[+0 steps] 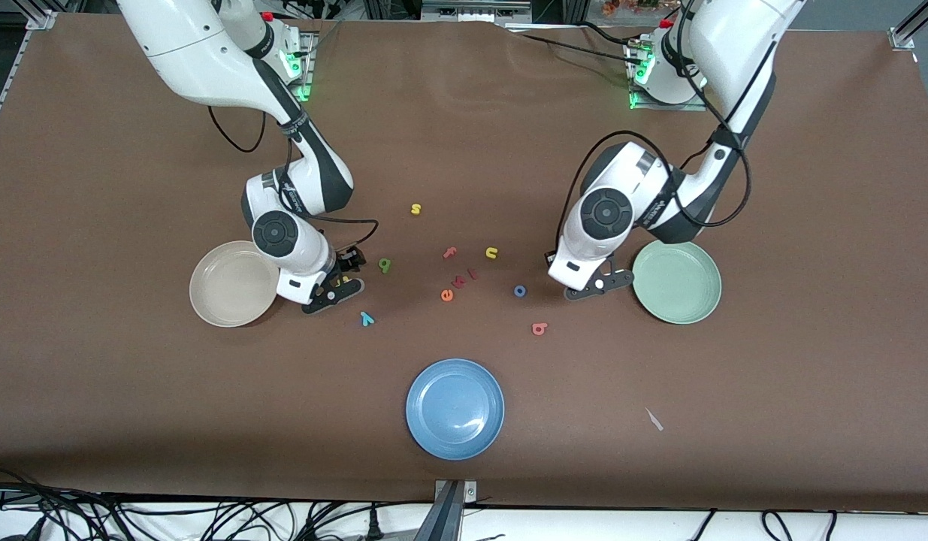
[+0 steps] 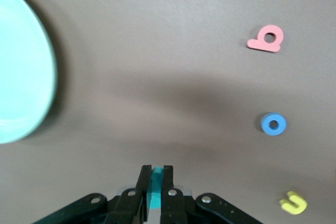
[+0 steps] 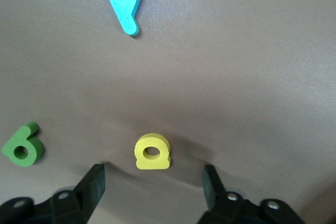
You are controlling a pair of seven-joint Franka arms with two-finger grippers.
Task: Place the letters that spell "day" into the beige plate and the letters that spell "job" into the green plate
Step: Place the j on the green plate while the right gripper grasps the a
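I see the left gripper [image 2: 154,182] low beside the green plate [image 1: 678,282], on the side toward the counter's middle, its fingers [image 2: 143,179] clenched on a teal letter j [image 2: 156,190]. The blue o [image 1: 520,291] lies on the counter [image 1: 95,376] near that gripper, and the salmon-red b [image 1: 539,328] sits nearer to the front camera than the o. My right gripper [image 3: 152,182] is down just beside the beige plate [image 1: 231,284], its fingers [image 3: 94,184] spread wide on either side of the yellow a [image 3: 153,151], not touching it. The dark green d [image 1: 385,264] and teal y [image 1: 367,318] rest on the counter close by. Both plates hold nothing.
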